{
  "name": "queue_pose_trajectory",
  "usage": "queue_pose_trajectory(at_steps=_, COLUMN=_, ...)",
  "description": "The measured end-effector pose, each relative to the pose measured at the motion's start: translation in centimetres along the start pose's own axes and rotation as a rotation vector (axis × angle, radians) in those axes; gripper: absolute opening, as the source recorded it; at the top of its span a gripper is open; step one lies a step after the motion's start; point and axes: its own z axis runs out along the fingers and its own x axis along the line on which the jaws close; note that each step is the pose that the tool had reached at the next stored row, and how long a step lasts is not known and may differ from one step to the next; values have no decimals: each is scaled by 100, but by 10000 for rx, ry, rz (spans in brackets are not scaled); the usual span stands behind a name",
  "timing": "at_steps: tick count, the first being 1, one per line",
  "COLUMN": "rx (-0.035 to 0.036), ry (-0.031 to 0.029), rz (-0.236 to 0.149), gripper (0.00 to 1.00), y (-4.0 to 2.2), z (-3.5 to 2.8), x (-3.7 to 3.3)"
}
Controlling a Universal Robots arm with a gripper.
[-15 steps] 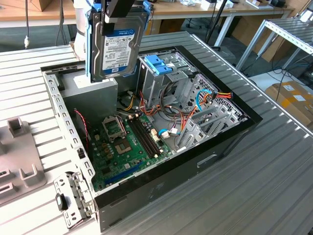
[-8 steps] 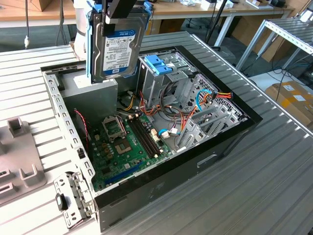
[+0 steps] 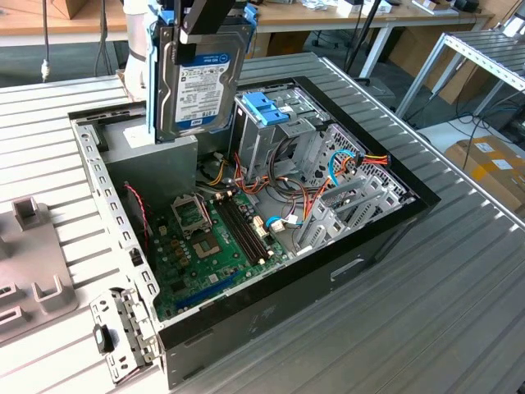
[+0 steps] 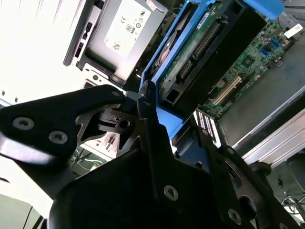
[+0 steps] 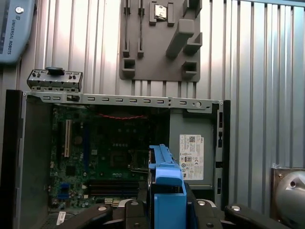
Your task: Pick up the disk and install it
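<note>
The blue-framed dark rectangular disk (image 3: 197, 78), clamped between the fingers of the black gripper (image 3: 205, 29), could be jammed, if misaligned, against the grey metal cage (image 3: 256, 146) at four o'clock.

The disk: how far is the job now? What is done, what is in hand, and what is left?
Done: the disk is picked up; it hangs upright in the air over the open computer case. In hand: the gripper is shut on its blue carrier. Left: the installing itself; the disk is not yet seated in the grey drive cage inside the case.
</note>
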Motion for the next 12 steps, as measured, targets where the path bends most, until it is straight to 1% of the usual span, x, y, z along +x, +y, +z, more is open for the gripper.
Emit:
queue_pose_trajectory(at_steps=2, rx=1, ry=0, rz=0, gripper=37, y=1, z=-3, x=44)
queue_pose_trajectory(at_steps=3, rx=0, ry=0, rz=0, gripper=37, y=3, z=-6, x=82)
queue_pose_trajectory(at_steps=12, rx=0, ry=0, rz=0, gripper=37, y=5, z=-11, x=141)
